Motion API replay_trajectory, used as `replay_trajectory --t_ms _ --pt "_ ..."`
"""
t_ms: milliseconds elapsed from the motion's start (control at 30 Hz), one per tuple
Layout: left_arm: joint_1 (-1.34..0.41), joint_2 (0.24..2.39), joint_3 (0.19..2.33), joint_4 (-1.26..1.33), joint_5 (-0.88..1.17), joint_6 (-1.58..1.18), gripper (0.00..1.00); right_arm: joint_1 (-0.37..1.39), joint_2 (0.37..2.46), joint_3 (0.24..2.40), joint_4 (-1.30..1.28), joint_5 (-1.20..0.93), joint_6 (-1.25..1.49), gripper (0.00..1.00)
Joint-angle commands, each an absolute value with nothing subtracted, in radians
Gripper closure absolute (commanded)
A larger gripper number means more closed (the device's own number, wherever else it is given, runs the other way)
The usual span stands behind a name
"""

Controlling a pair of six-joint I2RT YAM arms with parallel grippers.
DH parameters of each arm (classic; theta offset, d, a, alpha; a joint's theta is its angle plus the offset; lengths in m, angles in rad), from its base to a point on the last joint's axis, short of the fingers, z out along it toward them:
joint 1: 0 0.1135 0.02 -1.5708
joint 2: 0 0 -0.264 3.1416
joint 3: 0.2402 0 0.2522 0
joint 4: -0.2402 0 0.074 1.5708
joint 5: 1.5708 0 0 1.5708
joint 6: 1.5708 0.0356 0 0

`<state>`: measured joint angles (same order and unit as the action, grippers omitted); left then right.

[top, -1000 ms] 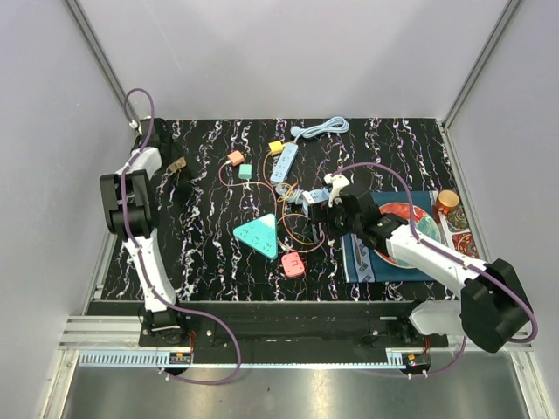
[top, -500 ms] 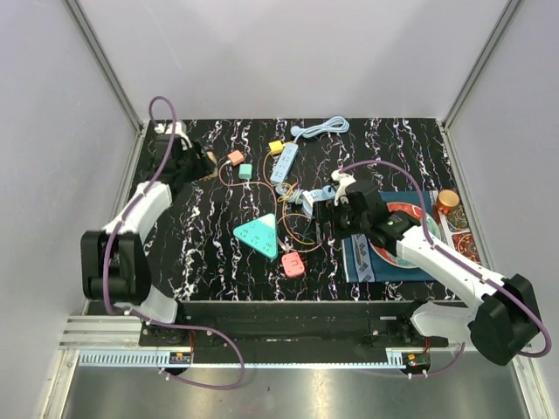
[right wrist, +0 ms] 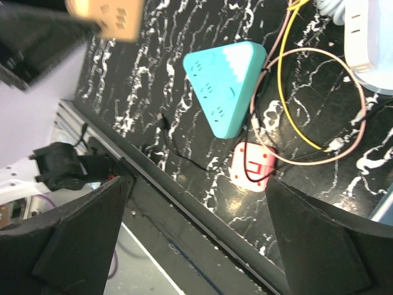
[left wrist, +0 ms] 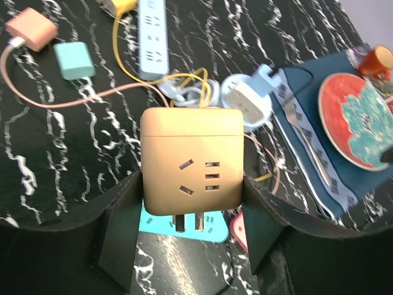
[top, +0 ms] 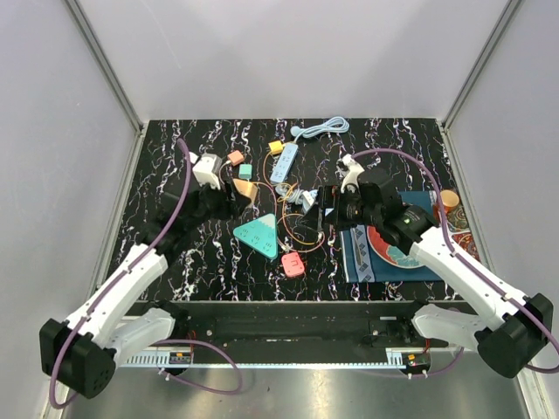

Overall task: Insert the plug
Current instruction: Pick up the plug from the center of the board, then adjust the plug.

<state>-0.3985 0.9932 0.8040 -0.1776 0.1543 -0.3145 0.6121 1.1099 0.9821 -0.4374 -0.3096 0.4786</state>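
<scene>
My left gripper (top: 241, 194) is shut on a tan cube plug (top: 245, 188), held above the table left of centre. In the left wrist view the plug (left wrist: 191, 163) fills the space between the two fingers (left wrist: 120, 236), with its two metal prongs pointing down over the teal triangular power strip (left wrist: 153, 222). That strip (top: 258, 236) lies flat just in front of the plug, sockets up. My right gripper (top: 330, 212) hangs open and empty right of the strip. In the right wrist view the strip (right wrist: 227, 86) and the plug (right wrist: 107, 18) show beyond its gripper (right wrist: 202, 233).
A pink adapter (top: 293, 264) lies by the strip, among orange and yellow cables (top: 301, 229). A blue power strip (top: 285, 161), small teal (top: 245, 172), pink (top: 235, 158) and yellow (top: 275, 147) adapters lie further back. A plate (top: 410, 229) on a blue mat and a copper cup (top: 448, 201) stand at the right.
My left arm has swung from the back left edge to the table's middle, carrying the tan plug over toward the teal strip. The right gripper shifted slightly and stays open.
</scene>
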Motion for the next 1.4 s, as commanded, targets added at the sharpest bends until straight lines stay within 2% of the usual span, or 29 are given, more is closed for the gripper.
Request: replay_trajectory --t_ms 0,267,533,1000,1200,1367 --pt "-0.478 0.902 0.758 -0.114 0.118 -0.368 0.77 0.611 1.089 1.020 -0.371 -0.347 0.613 0.01" --pt "-0.669 0.862 0.707 -0.022 -0.020 -0.474 0.77 0.611 1.060 0.861 0.039 -0.285 0.873 0.00" --pt "-0.778 0.917 0.730 -0.003 -0.067 -0.454 0.77 0.620 1.164 0.831 0.231 -0.356 0.968 0.00" --pt "-0.839 0.928 0.738 0.052 -0.133 -0.445 0.77 0.666 1.243 0.827 0.202 -0.322 0.968 0.00" --pt "-0.845 0.934 0.735 0.069 -0.152 -0.460 0.77 0.692 1.266 0.802 0.290 -0.327 1.005 0.09" --pt "-0.847 0.930 0.730 0.090 -0.170 -0.480 0.77 0.718 1.295 0.801 0.305 -0.328 1.011 0.11"
